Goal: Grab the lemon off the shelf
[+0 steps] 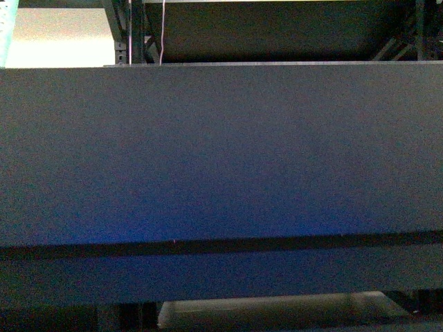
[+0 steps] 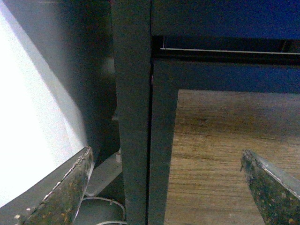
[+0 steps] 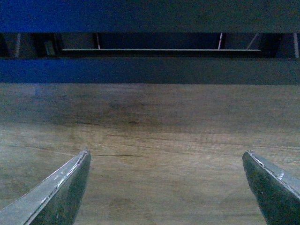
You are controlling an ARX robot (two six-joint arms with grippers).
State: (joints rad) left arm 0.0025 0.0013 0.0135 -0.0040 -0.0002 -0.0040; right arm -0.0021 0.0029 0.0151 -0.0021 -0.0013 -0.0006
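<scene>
No lemon shows in any view. The black shelf's deep front edge fills most of the front view, very close; neither gripper shows there. In the left wrist view my left gripper is open and empty, its jaws wide apart on either side of a black upright post of the shelf, low over the wooden floor. In the right wrist view my right gripper is open and empty over the wooden floor, facing the shelf's low black rails.
A bright white surface lies beside the post in the left wrist view, with a pale cable on the ground near the post's foot. Above the tray edge in the front view are shelf posts and a thin hanging cord.
</scene>
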